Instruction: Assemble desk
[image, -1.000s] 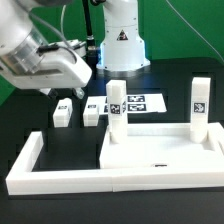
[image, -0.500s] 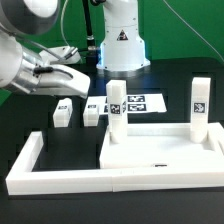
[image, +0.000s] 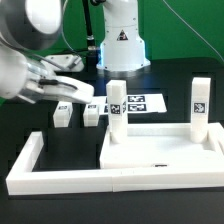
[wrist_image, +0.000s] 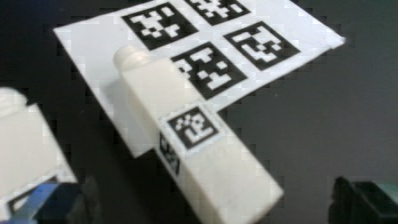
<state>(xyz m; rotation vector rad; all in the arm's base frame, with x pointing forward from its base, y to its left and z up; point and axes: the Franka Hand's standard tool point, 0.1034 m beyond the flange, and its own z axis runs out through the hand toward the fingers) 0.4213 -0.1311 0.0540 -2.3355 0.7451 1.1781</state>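
Desk top (image: 160, 152): lies flat toward the counter's (image: 25, 208) near edge, inside the border frame (image: 28, 160), pushed toward the frame's corner on the exterior view's right.
Fitted legs: first upright leg (image: 117, 104) and second upright leg (image: 198, 104) stand at the desk top's two far corners; how firmly they are seated cannot be told.
Free corners: the two near corners of the desk top carry no legs.
Loose leg (wrist_image: 192, 135): lies on its side on the counter beyond the frame, tag face up, with its rounded end at the edge of the marker board (wrist_image: 210, 42); whether it rests on the board cannot be told.
Other loose leg (image: 62, 113): lies just beside the first, farther toward the exterior view's left.
Tool (wrist_image: 210, 200): released, jaws spread wide with nothing between them; it hangs above the loose leg, one fingertip showing on either side of it.
Step in hand: likely the reach for the third leg, with the desk about half legged.
Next move calls for: lowering while moving toward the exterior view's right, squaring the jaws across the leg's narrow sides, then clenching. After that the leg must be lifted, turned upright and carried to a free near corner hole.
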